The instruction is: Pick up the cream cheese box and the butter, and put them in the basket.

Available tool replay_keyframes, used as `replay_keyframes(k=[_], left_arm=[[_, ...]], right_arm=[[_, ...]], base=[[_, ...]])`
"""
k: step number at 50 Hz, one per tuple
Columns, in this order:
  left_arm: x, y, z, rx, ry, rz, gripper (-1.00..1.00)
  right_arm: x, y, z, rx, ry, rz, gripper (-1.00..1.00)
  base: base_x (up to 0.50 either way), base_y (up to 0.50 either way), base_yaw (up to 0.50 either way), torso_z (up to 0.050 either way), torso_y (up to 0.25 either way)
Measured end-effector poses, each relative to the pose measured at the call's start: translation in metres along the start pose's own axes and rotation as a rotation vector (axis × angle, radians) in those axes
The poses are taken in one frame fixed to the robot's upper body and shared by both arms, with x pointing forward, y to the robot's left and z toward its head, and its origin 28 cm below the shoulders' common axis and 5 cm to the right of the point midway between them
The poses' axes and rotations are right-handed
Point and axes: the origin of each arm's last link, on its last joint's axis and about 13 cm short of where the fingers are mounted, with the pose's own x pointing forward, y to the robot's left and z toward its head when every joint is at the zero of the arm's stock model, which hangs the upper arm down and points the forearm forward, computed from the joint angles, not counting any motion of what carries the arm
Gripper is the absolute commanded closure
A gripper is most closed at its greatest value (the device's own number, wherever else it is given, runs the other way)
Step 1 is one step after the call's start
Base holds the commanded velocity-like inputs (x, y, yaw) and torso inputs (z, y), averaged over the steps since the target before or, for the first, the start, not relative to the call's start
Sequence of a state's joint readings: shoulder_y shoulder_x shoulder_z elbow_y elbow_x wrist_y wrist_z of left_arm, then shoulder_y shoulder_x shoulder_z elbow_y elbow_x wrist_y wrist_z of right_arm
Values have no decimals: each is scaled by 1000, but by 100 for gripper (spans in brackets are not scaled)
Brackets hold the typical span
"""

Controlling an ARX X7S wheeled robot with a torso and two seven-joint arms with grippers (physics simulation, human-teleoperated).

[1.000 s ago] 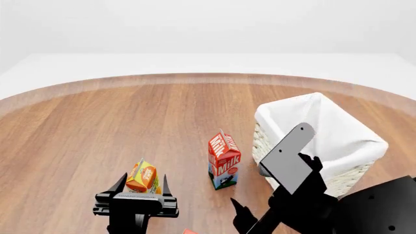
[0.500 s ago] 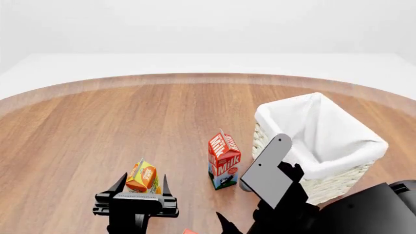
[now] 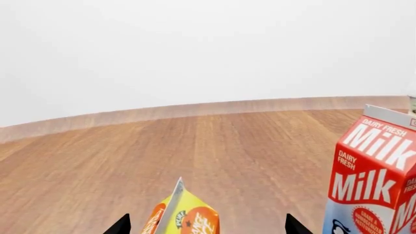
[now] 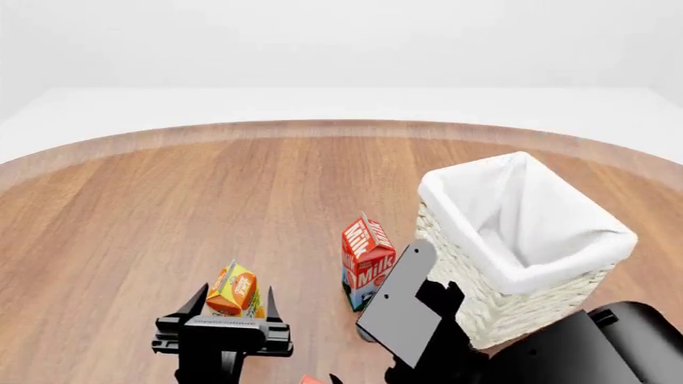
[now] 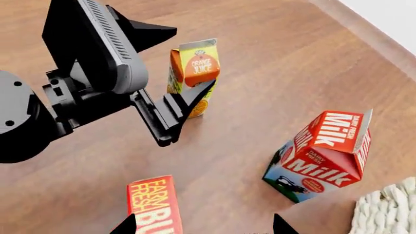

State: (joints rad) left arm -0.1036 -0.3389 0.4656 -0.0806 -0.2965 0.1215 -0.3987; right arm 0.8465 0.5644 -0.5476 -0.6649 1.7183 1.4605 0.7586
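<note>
Butter (image 5: 151, 207): lies flat on the wooden tabletop (image 4: 160, 208) near its front edge, between the open fingertips of the right tool (image 5: 201, 225), untouched. Left tool (image 4: 230, 302): open, empty, straddling the orange juice carton (image 4: 233, 290). Basket (image 4: 555, 268): toward the tabletop's right edge, just beside the milk carton (image 4: 366, 261); cream cheese box not visible.

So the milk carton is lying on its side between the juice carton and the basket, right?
Not quite. The milk carton stands upright, as the head view shows. It does stand between the juice carton and the basket.
</note>
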Motion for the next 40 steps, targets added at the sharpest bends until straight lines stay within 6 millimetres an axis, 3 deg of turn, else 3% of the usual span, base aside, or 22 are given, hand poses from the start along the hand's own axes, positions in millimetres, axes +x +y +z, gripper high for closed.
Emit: replay_keyframes(k=[40], left_arm=[[0,0,0,1,1,0,-100]], right_arm=[[21,15,-11,-33,63,100,-100]], base=[[0,0,0,0,0]])
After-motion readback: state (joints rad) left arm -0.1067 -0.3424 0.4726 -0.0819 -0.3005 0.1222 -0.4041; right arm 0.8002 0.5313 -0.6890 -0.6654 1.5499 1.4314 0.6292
